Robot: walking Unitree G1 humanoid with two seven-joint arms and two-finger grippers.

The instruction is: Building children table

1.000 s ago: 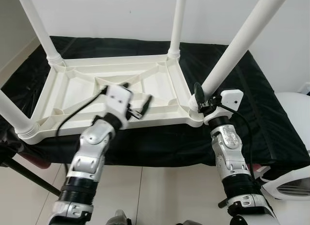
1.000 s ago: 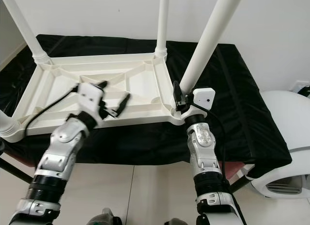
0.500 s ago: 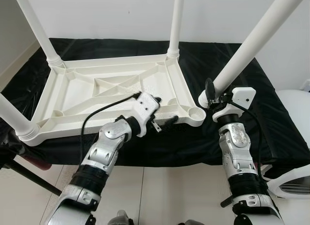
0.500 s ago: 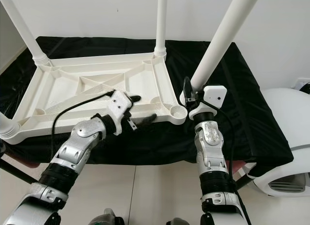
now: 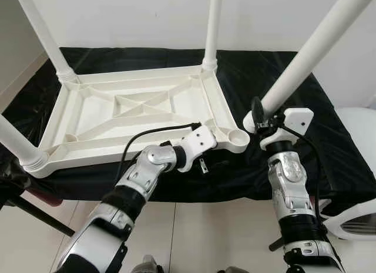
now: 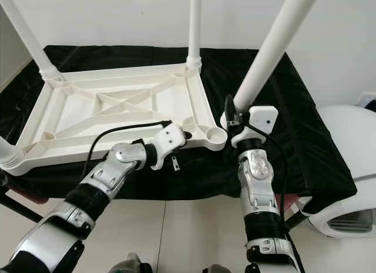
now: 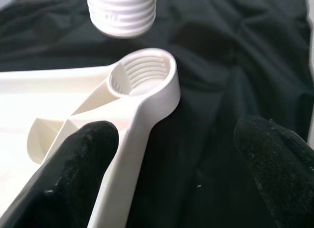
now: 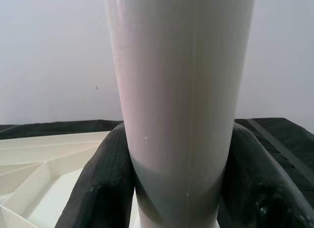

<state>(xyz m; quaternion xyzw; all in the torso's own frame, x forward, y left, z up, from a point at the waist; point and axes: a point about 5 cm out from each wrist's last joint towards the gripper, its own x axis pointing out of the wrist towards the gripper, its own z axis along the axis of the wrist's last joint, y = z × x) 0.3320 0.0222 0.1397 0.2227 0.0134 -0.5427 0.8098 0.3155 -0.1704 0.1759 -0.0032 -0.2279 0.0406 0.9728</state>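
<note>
A white children table lies upside down on a black cloth, with three legs standing up from its corners. Its near right corner socket is empty. My right gripper is shut on the fourth white leg, near its lower end, holding it tilted just right of that socket. The leg's threaded end hangs slightly above the socket. My left gripper is open, straddling the table's front rim beside the socket, with one finger inside the rim and the other over the cloth.
The black cloth covers a low stand that ends just in front of the table's rim. A white rounded appliance stands at the right. A dark strut crosses the tiled floor at lower left. A white wall is close behind.
The leg shifted a little by the corner socket and now hangs slightly to its right. My left gripper swung from the underside's middle to the front rim by the socket.
</note>
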